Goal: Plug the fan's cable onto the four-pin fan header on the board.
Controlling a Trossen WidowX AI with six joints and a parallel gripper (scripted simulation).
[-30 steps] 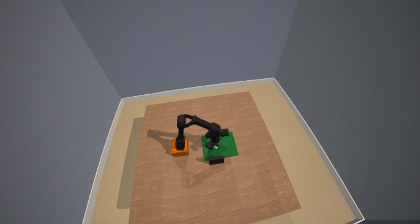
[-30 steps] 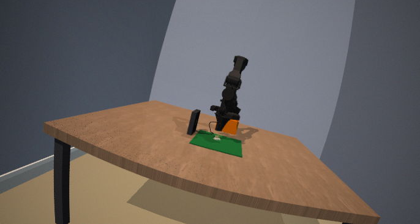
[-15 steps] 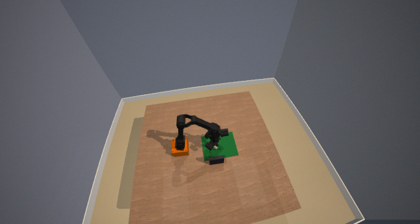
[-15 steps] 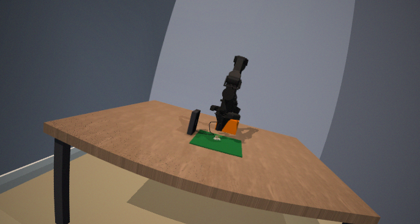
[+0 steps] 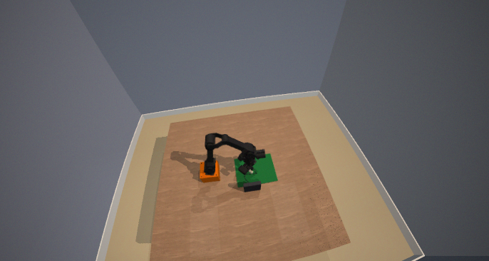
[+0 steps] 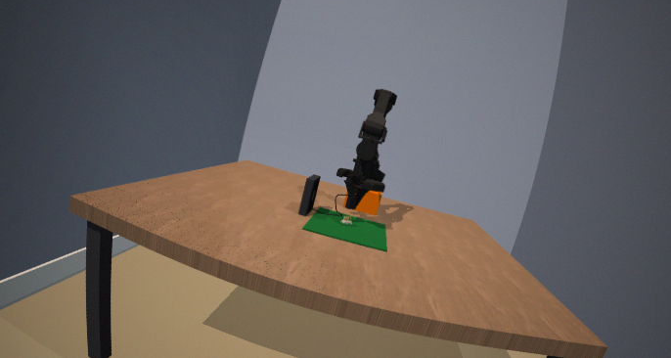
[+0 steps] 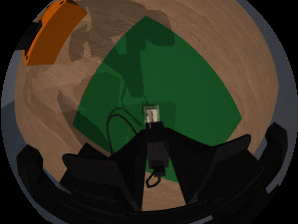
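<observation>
My gripper point(image 6: 351, 205) point(image 7: 155, 132) is shut on the fan plug, a small dark block point(image 7: 158, 154) between the fingers in the wrist view. In the exterior view the fingertips stand a little above the board, just above and behind the header; the plug cannot be made out there. The pale four-pin header point(image 5: 251, 171) point(image 6: 346, 220) point(image 7: 151, 114) stands on the green board point(image 5: 267, 171) point(image 6: 367, 237) point(image 7: 190, 95). In the wrist view it shows just beyond the fingertips, uncovered. The thin black cable point(image 6: 335, 204) point(image 7: 108, 125) arches up to the gripper.
The black fan point(image 5: 252, 187) point(image 6: 309, 196) stands upright by the board's edge, with the cable running from it. The orange arm base point(image 5: 209, 176) point(image 6: 370, 202) point(image 7: 57, 32) stands on the wooden table point(image 5: 228, 228) point(image 6: 220, 235) on another side of the board.
</observation>
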